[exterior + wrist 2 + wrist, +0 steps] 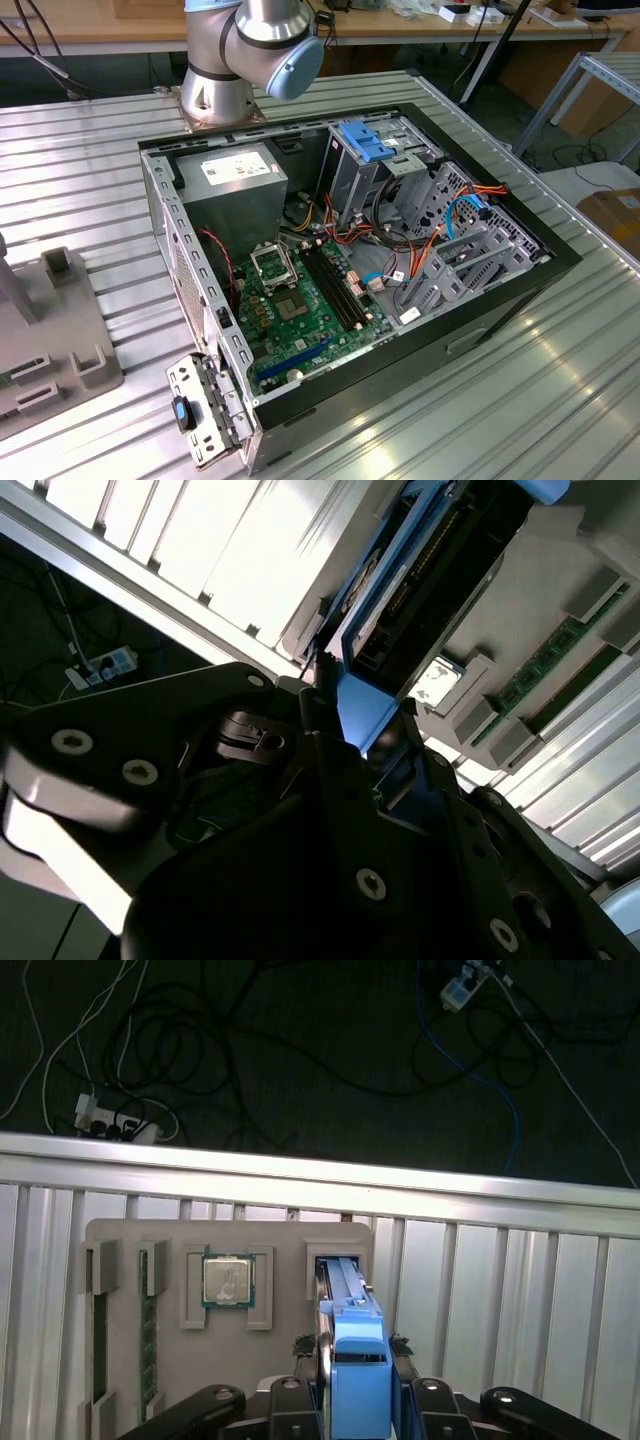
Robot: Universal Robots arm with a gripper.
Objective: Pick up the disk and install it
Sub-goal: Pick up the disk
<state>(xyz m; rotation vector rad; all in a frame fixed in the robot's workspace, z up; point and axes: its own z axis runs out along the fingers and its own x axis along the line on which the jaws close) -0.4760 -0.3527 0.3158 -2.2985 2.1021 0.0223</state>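
Observation:
In both wrist views the disk point(355, 1355) point(362, 712), framed by bright blue rails, stands on edge. Its far end sits in a slot of a grey fixture plate point(275, 1235). My gripper point(353, 1348) point(345, 705) straddles the disk, with a black finger pressed against each broad side, shut on it. In the exterior view the open computer case point(165, 215) lies on the metal table, and an upright grey drive cage point(350, 175) with a blue latch stands inside it.
The fixture plate also holds a processor chip point(227, 1280) and a memory stick point(148, 1330). The ribbed table's edge point(300, 1175) is just beyond it, with cables on the dark floor. The arm's base point(215, 95) stands behind the case. Orange and blue cables cross the case.

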